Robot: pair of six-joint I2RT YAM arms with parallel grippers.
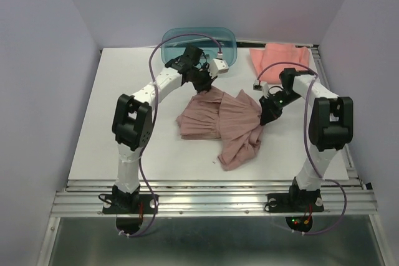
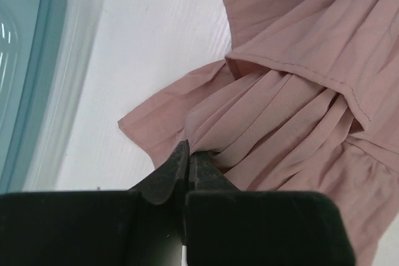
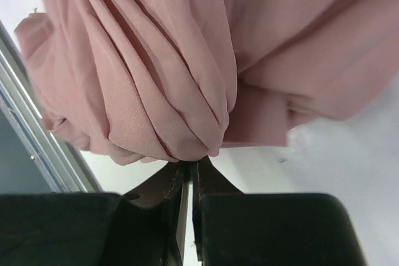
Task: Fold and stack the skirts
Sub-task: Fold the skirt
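From above, my left fingers (image 1: 208, 88) were pinched shut on the far edge of the mauve skirt (image 1: 218, 126). My right fingers (image 1: 262, 115) were clamped on its right-hand edge. The cloth sagged away from both grips into a crumpled heap on the table (image 1: 118, 129). The coral skirt (image 1: 279, 61) lay flat well beyond my right fingers, untouched, and the teal tub (image 1: 199, 42) sat just past my left ones. I judged the way to do this well was to raise both pinches evenly and draw them apart until the edge between them went taut, then lay it down smooth.

At my left wrist, the tips were closed on a bunched gather of thin, finely pleated fabric. A stitched seam (image 2: 312, 76) ran just beyond them.

At my right wrist, the tips gripped a thick bundle of soft, matte folds that bulged in rounded lobes above them. Cloth this slack would probably slip under a sharp tug.
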